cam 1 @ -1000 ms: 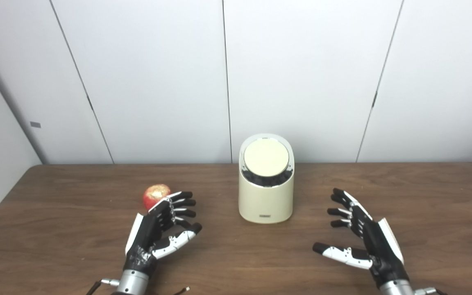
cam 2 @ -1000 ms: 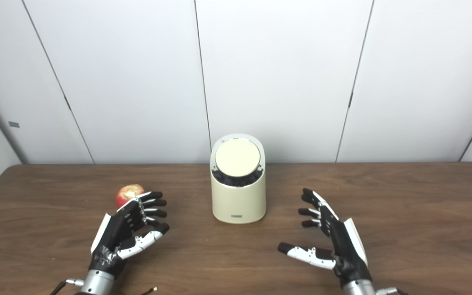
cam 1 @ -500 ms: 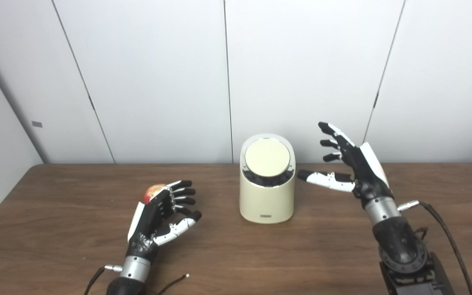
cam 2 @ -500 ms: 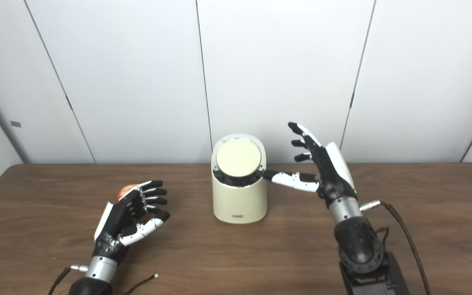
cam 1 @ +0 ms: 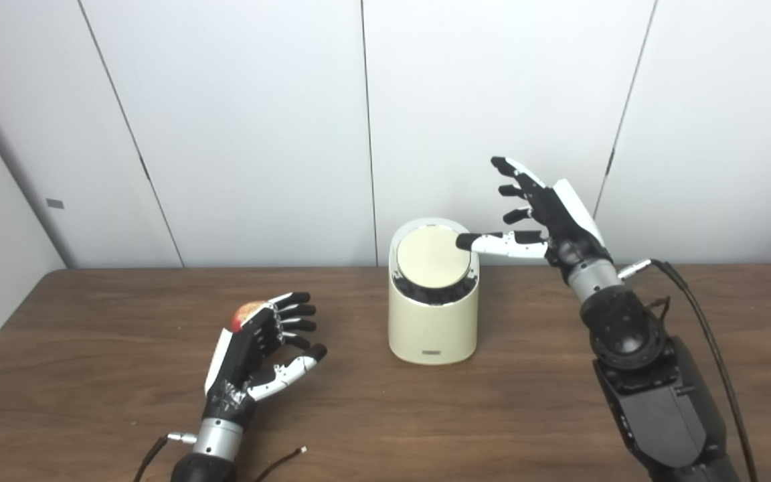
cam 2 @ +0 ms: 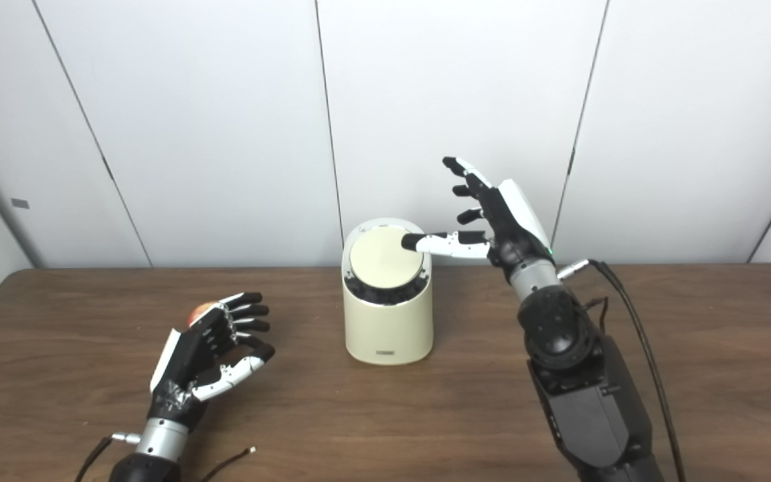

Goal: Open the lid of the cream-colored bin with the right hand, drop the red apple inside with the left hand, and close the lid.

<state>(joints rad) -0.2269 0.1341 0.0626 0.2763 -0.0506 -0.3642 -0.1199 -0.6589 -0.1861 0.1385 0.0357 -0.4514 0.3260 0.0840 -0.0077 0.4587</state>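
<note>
Counting left to right: one red apple (cam 1: 246, 312), one cream-colored bin (cam 1: 433, 314), two hands above the wooden table (cam 1: 91, 375). Left hand (cam 1: 255, 355) hovers toward the table's front-left, fingers partly curled, holding nothing; the apple sits just behind its knuckles, mostly hidden, contact not discernible. Bin stands upright at table centre, nearer the back edge, its one round lid (cam 1: 432, 258) shut and tilted toward the camera. Right hand (cam 1: 549, 217) is raised at the bin's right, fingers splayed wide, empty; thumb (cam 1: 492, 242) reaches across the lid's upper-right rim, not touching.
</note>
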